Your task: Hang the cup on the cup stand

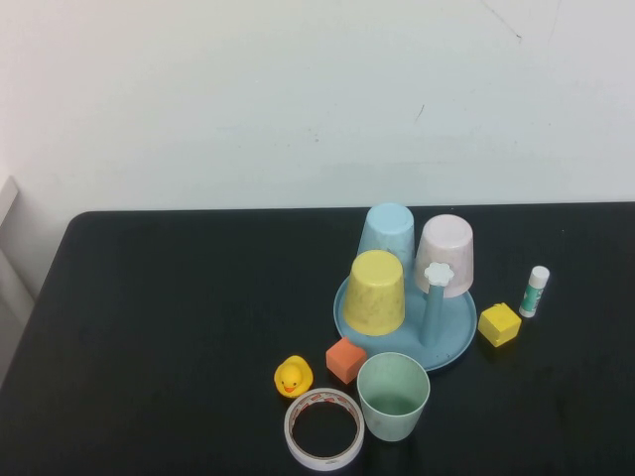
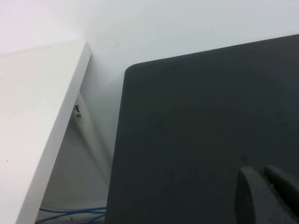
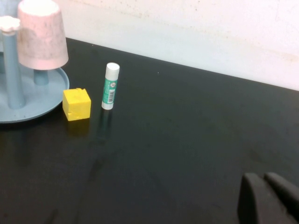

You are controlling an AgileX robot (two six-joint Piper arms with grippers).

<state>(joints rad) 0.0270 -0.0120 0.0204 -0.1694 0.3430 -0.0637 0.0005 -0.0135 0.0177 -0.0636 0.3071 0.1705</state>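
Observation:
The mint-green cup stands upright, mouth up, near the table's front edge, just in front of the cup stand. The stand is a round light-blue tray. It carries upside-down yellow, light-blue and pink cups. One peg with a white flower tip is bare. Neither arm shows in the high view. My left gripper is shut over bare black table well short of its far left corner. My right gripper is shut and empty, raised over the table, well to the right of the stand.
A yellow duck, an orange cube and a tape roll lie left of the mint cup. A yellow cube and a glue stick stand right of the stand. The black table ends at a white wall.

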